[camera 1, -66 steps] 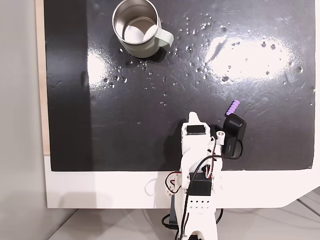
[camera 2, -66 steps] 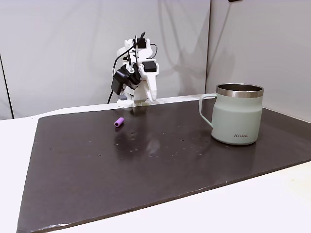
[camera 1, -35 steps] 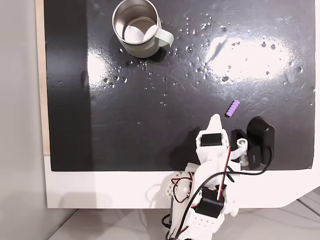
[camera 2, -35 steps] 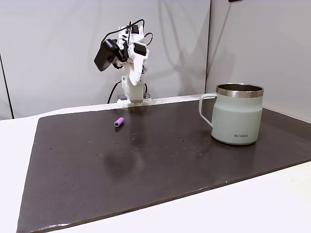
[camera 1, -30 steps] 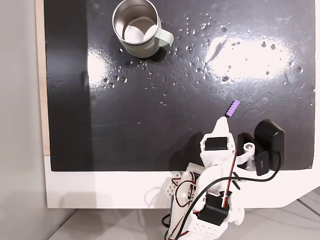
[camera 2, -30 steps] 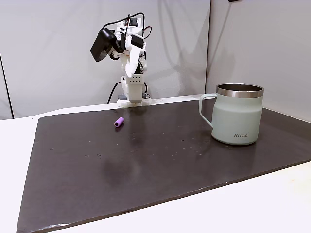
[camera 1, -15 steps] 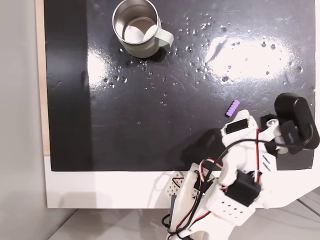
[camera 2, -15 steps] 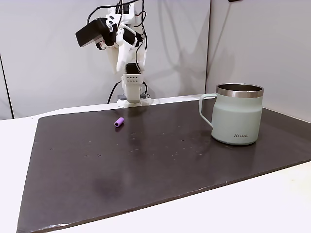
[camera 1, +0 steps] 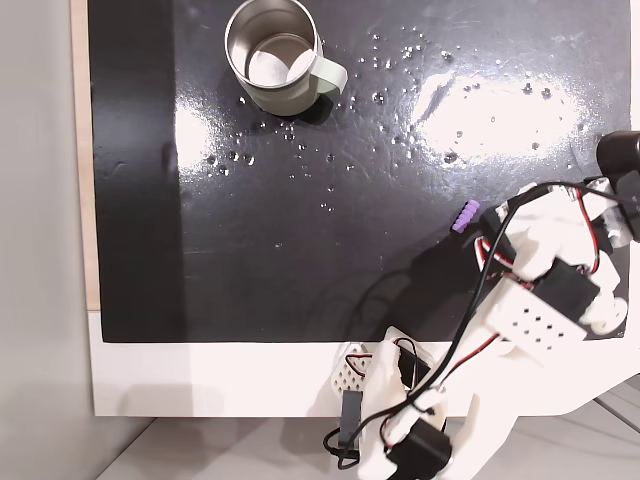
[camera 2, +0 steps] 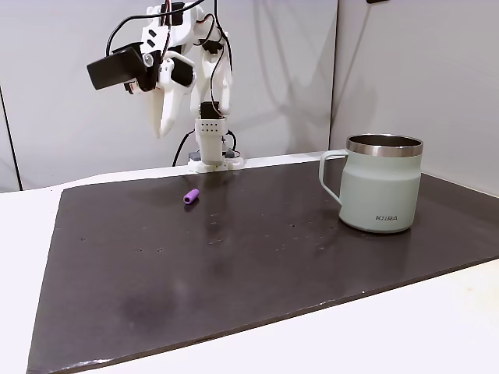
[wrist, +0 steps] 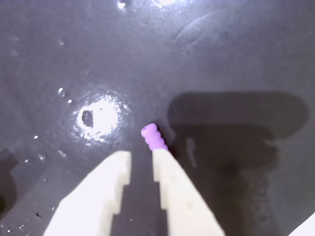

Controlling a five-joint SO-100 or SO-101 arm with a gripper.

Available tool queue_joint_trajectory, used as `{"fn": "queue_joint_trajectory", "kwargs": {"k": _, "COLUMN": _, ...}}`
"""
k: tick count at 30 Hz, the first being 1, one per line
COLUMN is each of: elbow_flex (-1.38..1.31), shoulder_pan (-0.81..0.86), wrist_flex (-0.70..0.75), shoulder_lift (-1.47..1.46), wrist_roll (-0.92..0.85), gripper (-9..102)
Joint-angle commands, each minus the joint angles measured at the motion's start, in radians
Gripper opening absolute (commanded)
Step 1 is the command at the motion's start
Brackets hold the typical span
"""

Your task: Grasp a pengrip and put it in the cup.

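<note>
- Lying on the glossy black mat (camera 2: 257,257), the small light-purple ribbed soft pengrip (camera 2: 191,195) rests free near the arm's base; in a fixed view from above (camera 1: 464,216) all of it is visible beside the white arm.
- The white plastic two-finger gripper (camera 2: 161,131) hangs high above the mat, fingers pointing down, holding nothing.
- In the wrist view the gripper (wrist: 141,156) has its tapered cream fingers (wrist: 167,172) slightly apart with a narrow dark slot between them; the pengrip (wrist: 154,137) sits just past the tips, perhaps partly hidden by the right-hand finger.
- The round pale sage-green cup (camera 2: 380,184) with a shiny steel inside and side handle stands upright, well apart from the pengrip; seen from above (camera 1: 255,95) too.
- The wrist view is blurred.
</note>
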Motion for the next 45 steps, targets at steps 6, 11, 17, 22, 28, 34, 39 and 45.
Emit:
{"fn": "queue_joint_trajectory", "kwargs": {"k": 6, "elbow_flex": -0.032, "shoulder_pan": 0.003, "wrist_flex": -0.078, "shoulder_lift": -0.156, "wrist_roll": -0.058, "gripper": 24}}
{"fn": "queue_joint_trajectory", "kwargs": {"k": 11, "elbow_flex": 0.011, "shoulder_pan": -0.009, "wrist_flex": -0.086, "shoulder_lift": -0.209, "wrist_roll": -0.115, "gripper": 25}}
{"fn": "queue_joint_trajectory", "kwargs": {"k": 17, "elbow_flex": 0.094, "shoulder_pan": -0.06, "wrist_flex": -0.094, "shoulder_lift": -0.239, "wrist_roll": -0.15, "gripper": 25}}
{"fn": "queue_joint_trajectory", "kwargs": {"k": 22, "elbow_flex": 0.176, "shoulder_pan": -0.101, "wrist_flex": -0.126, "shoulder_lift": -0.244, "wrist_roll": -0.15, "gripper": 25}}
{"fn": "queue_joint_trajectory", "kwargs": {"k": 28, "elbow_flex": 0.249, "shoulder_pan": -0.117, "wrist_flex": -0.156, "shoulder_lift": -0.241, "wrist_roll": -0.158, "gripper": 25}}
{"fn": "queue_joint_trajectory", "kwargs": {"k": 34, "elbow_flex": 0.284, "shoulder_pan": -0.084, "wrist_flex": -0.187, "shoulder_lift": -0.235, "wrist_roll": -0.216, "gripper": 25}}
{"fn": "queue_joint_trajectory", "kwargs": {"k": 39, "elbow_flex": 0.342, "shoulder_pan": -0.057, "wrist_flex": -0.287, "shoulder_lift": -0.233, "wrist_roll": -0.25, "gripper": 22}}
{"fn": "queue_joint_trajectory", "kwargs": {"k": 45, "elbow_flex": 0.374, "shoulder_pan": -0.034, "wrist_flex": -0.341, "shoulder_lift": -0.242, "wrist_roll": -0.264, "gripper": 11}}
